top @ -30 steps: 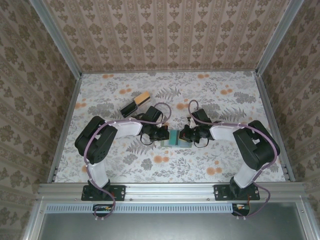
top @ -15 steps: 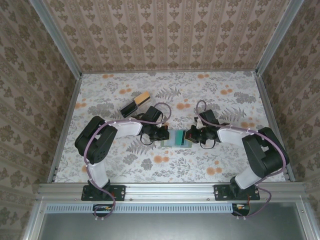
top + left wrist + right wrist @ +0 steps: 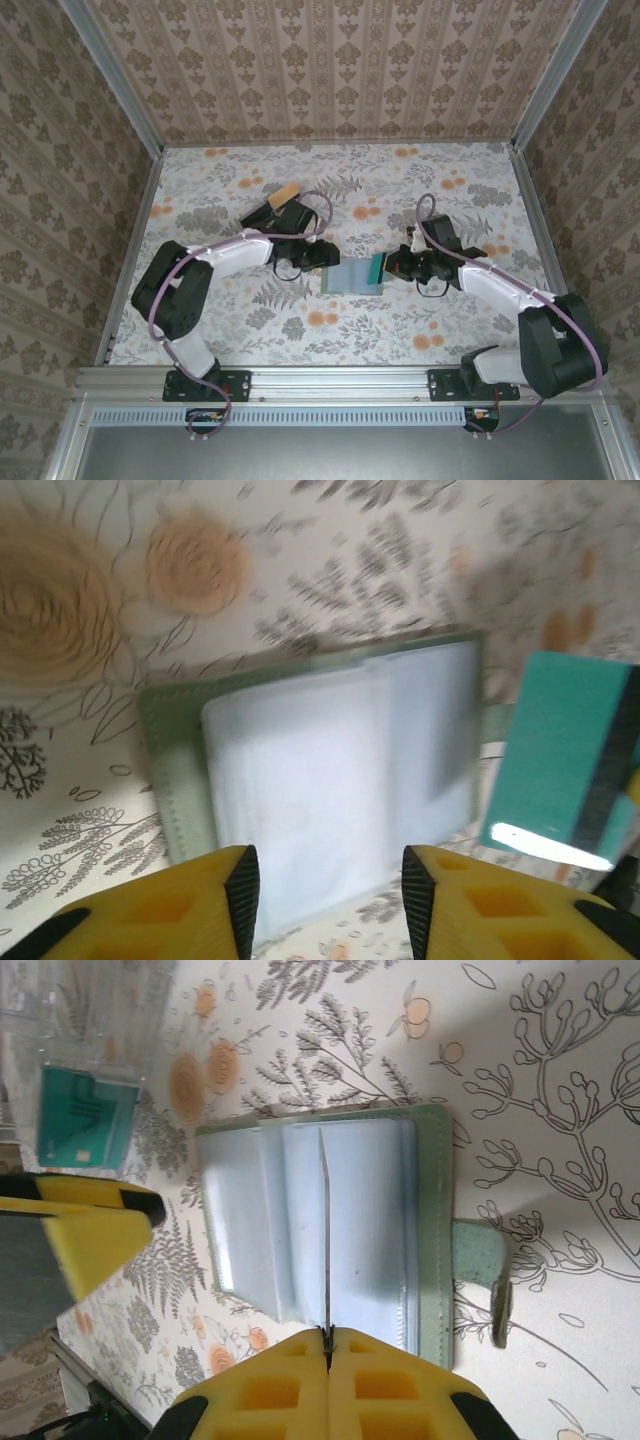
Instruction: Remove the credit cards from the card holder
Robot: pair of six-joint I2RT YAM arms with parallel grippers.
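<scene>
- Card holder (image 3: pixel 346 280) lay open and flat on the surface (image 3: pixel 450 200), between the two grippers. I judged it soft and light, likely to slide unless a panel edge was pinned.
- Teal credit card (image 3: pixel 555 765) looked thin, stiff and slick, best pinched by a free short edge. It sat at the holder's right edge; I couldn't tell if it was fully clear of the pocket.
- Right gripper (image 3: pixel 327 1340) was clamped together on that card, seen edge-on, with the arm reaching low toward centre.
- Left gripper (image 3: pixel 325 880) had its fingers apart, hovering at the holder's edge and holding nothing, elbow bent.
</scene>
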